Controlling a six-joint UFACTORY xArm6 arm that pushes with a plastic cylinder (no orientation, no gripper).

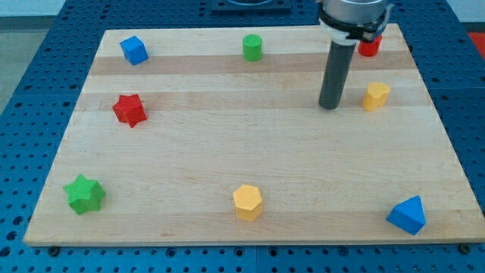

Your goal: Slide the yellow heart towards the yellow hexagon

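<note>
Wooden worktop [250, 152] on a blue perforated base [45, 45]. My tip [329, 107] sits down on the worktop in the upper right area, just beside the yellow heart [376, 96], on its left in the view; a narrow gap shows between them, so contact cannot be confirmed. No fingers on this arm, just the straight dark rod, so nothing is gripped.

Yellow hexagon [248, 202] lies near the view's bottom edge, centre, well apart from the heart. Red block [369, 47], shape unclear, partly hidden behind the arm at the top right. Green cylinder [252, 47] top centre. Blue cube [134, 50] top left. Red star [129, 110] at left. Green star [84, 194] bottom left. Blue block [408, 215], wedge-like, bottom right.
</note>
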